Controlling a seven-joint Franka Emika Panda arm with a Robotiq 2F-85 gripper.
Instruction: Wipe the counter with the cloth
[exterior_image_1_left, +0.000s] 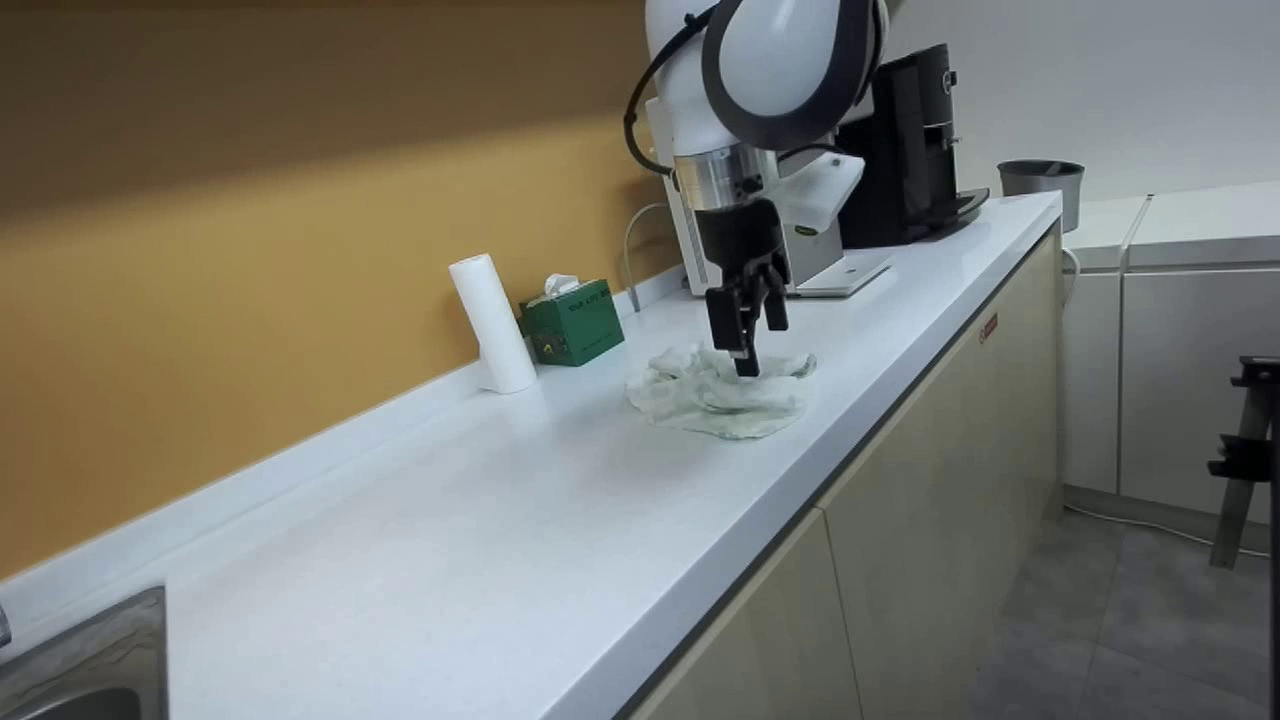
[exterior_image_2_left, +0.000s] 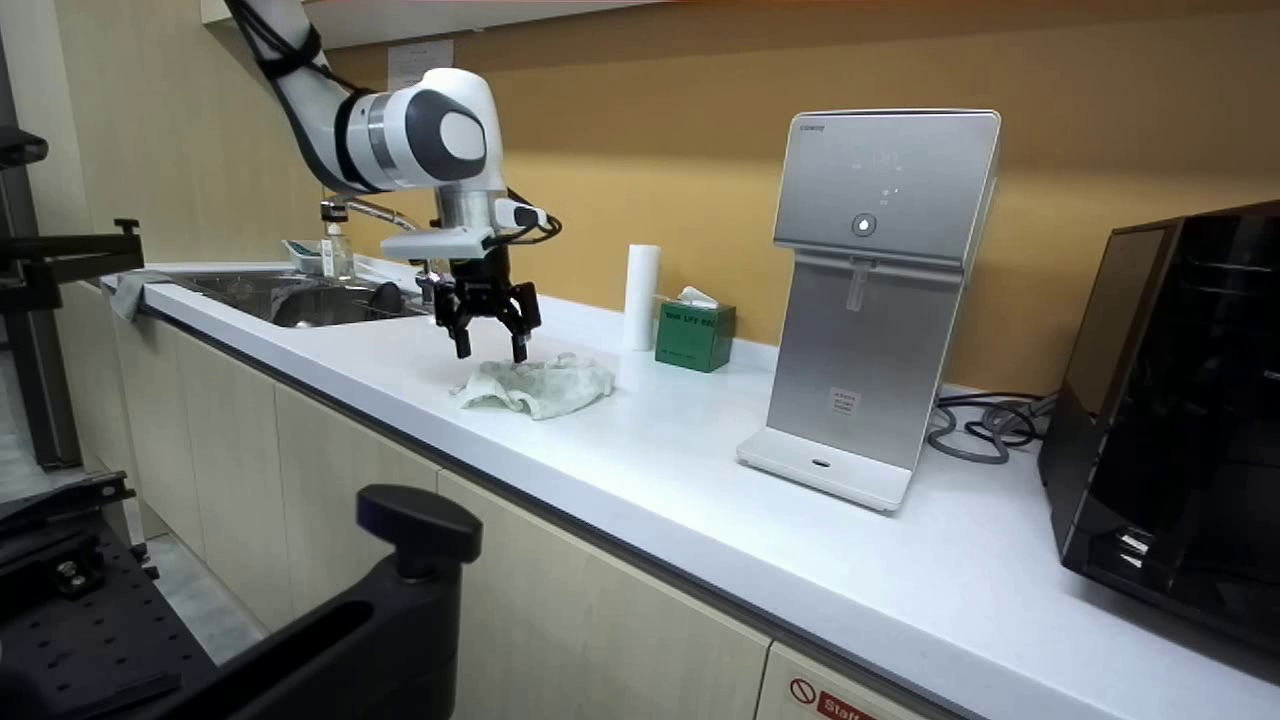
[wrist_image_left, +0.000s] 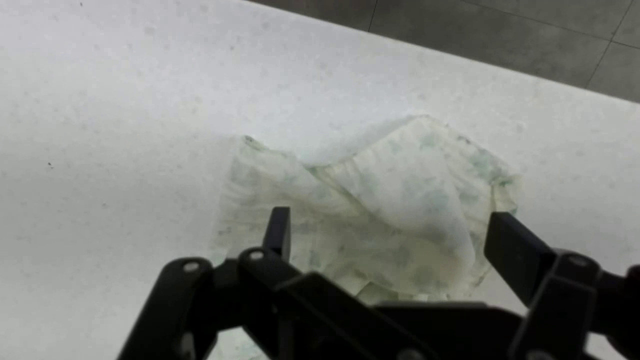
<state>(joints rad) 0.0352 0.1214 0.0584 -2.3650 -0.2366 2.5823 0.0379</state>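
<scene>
A pale cloth with faint green patches lies crumpled on the white counter (exterior_image_1_left: 420, 560). The cloth shows in both exterior views (exterior_image_1_left: 715, 405) (exterior_image_2_left: 548, 390) and in the wrist view (wrist_image_left: 420, 190). My gripper (exterior_image_1_left: 762, 350) points down over the cloth, open and with nothing between its fingers. It also shows in both exterior views (exterior_image_2_left: 491, 355) and in the wrist view (wrist_image_left: 387, 225). In the wrist view the cloth lies beneath and between the spread fingertips. One fingertip is very close to the cloth; I cannot tell whether it touches. The gripper body hides part of the cloth.
A paper towel roll (exterior_image_1_left: 494, 325) and a green tissue box (exterior_image_1_left: 574, 322) stand against the wall. A water dispenser (exterior_image_2_left: 870, 300) and a black machine (exterior_image_2_left: 1180, 430) stand along the counter. A sink (exterior_image_2_left: 320, 303) is at the opposite end. The counter's front edge (wrist_image_left: 440, 52) is near the cloth.
</scene>
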